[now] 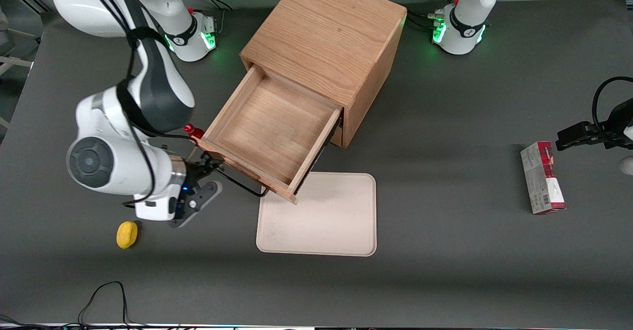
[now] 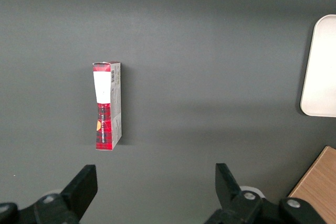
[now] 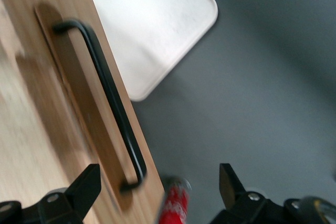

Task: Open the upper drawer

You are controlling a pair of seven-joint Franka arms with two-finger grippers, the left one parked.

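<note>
The upper drawer (image 1: 269,134) is standing pulled well out of the wooden cabinet (image 1: 329,38), its shallow box bare inside and its front corner overhanging the cream tray (image 1: 326,221) that is lying on the bench (image 1: 445,196) in front of the cabinet. The long black handle (image 1: 242,184) is running along the drawer front, on the side nearer the front camera.

The tool (image 1: 205,176) is hanging just beside the handle at the end toward the working arm, and in the wrist view its fingers (image 3: 86,187) are spread wide with a small red object showing between them — the handle (image 3: 113,103) is lying off to one side, not gripped.

Judging by how far the box is showing, the opening itself looks essentially done (only a little travel may be left). To finish cleanly, the arm should be backing straight away along the drawer's own line, keeping the spread fingers clear of the bar so nothing is snagging and nudging the drawer back in or skewing it. A small red object (image 1: 193,131) is sitting beside the drawer's corner close to the tool, and a yellow ball (image 1: 127,234) is resting on the bench nearer the camera — both worth missing on the way out.
</note>
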